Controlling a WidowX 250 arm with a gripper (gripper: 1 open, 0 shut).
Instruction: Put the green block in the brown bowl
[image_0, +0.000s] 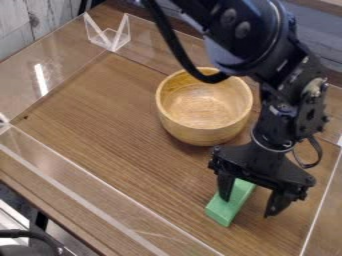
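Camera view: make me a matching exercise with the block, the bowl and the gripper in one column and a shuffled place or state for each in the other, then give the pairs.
Things:
1. block
2. bowl
3. gripper

Places or states:
A. empty, behind the other two on the table
B. open, pointing down, one finger over the green bar, the other to its right
C. lying flat on the wood, near the front edge

Pairs: 1-C, 2-A, 3-B
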